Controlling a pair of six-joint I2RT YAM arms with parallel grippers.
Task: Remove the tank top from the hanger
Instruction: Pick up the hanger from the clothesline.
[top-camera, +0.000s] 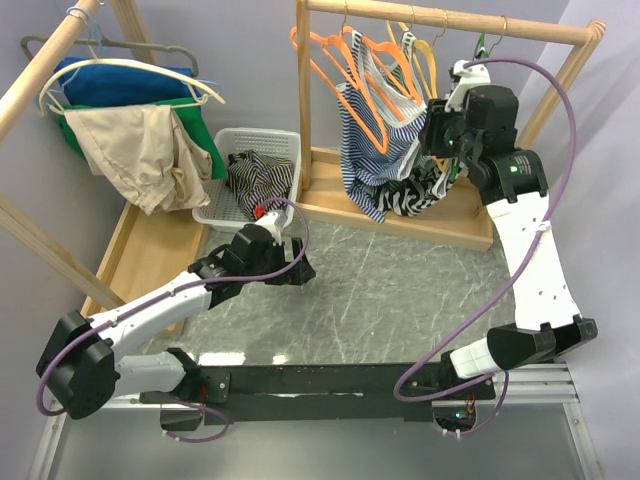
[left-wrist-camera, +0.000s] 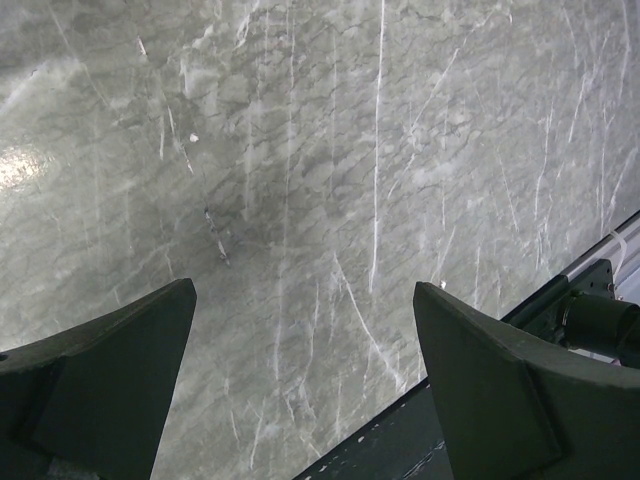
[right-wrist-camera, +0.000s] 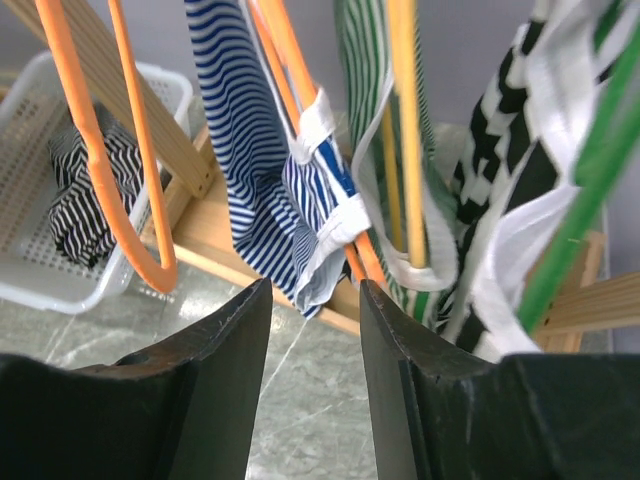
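A blue-and-white striped tank top (top-camera: 365, 170) hangs on an orange hanger (top-camera: 335, 65) from the wooden rail (top-camera: 450, 18). In the right wrist view its lower hem (right-wrist-camera: 300, 230) droops just beyond my fingertips, with the orange hanger (right-wrist-camera: 355, 255) showing under the white trim. My right gripper (top-camera: 432, 135) (right-wrist-camera: 314, 290) is raised against the hanging clothes, open, with nothing between its fingers. Low over the marble table, my left gripper (top-camera: 295, 265) (left-wrist-camera: 305, 290) stands wide open and empty.
On the same rail hang a green-striped top (right-wrist-camera: 365, 100), a black-and-white top (top-camera: 415, 190) (right-wrist-camera: 500, 150), an empty orange hanger (right-wrist-camera: 130, 200) and a green hanger (right-wrist-camera: 580, 200). A white basket (top-camera: 285, 140) holds a striped garment (top-camera: 255, 175). A second rack of clothes (top-camera: 130, 85) stands at the left.
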